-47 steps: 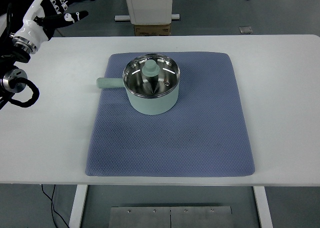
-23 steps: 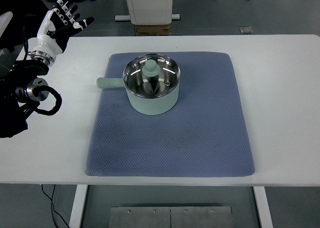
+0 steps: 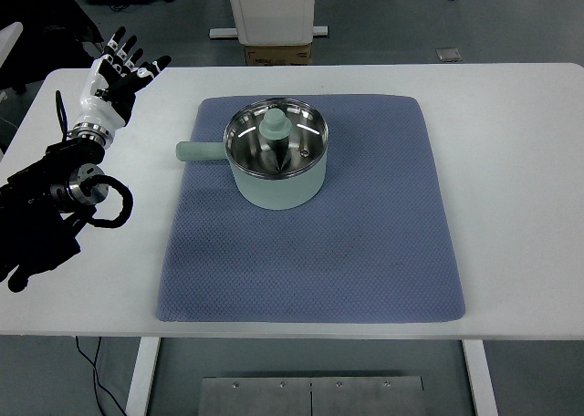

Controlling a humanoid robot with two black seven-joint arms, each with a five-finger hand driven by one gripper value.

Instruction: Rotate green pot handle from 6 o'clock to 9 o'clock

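A pale green pot (image 3: 276, 182) with a glass lid and a green knob (image 3: 275, 121) sits on the upper left part of a blue mat (image 3: 365, 243). Its handle (image 3: 200, 150) sticks out to the left, toward 9 o'clock, reaching just past the mat's edge. My left hand (image 3: 123, 69) hovers over the table's far left corner, fingers spread and holding nothing. It is well to the left of the handle and apart from it. The right arm does not show.
The white table (image 3: 520, 161) carries only the mat and pot. My left forearm with its black cabling (image 3: 68, 192) lies along the left edge. A white cabinet base and a cardboard box (image 3: 276, 53) stand on the floor behind the table.
My left arm has swung inward and toward the near side over the table's left part. The hand has shifted right and down. Pot and handle have not moved.
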